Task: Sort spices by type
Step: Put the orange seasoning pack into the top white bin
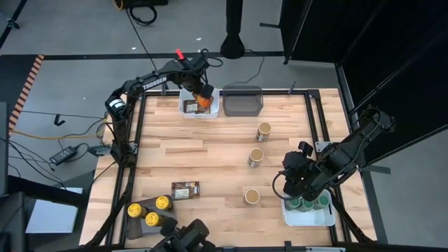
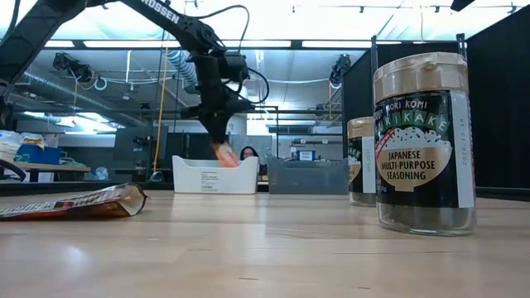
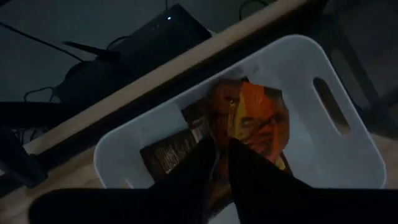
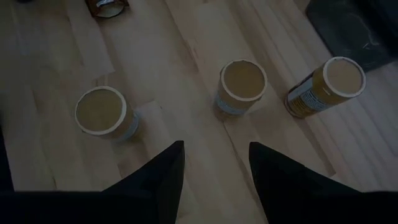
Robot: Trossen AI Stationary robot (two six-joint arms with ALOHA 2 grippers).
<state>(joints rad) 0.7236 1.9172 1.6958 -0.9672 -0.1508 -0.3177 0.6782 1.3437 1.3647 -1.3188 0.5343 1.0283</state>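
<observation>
My left gripper [image 1: 203,96] hangs over the white tray [image 1: 189,111] at the table's far edge, fingers pinched on an orange packet [image 3: 261,121]; a brown packet [image 3: 171,152] already lies in the tray. I judge the packet light, soft and crinkly, best held by a flat edge. My right gripper [image 4: 214,162] waits with fingers spread above three tan-lidded jars [image 1: 256,157], rigid and smooth, probably best taken around the body below the lid. Another brown packet [image 1: 185,190] lies on the table
</observation>
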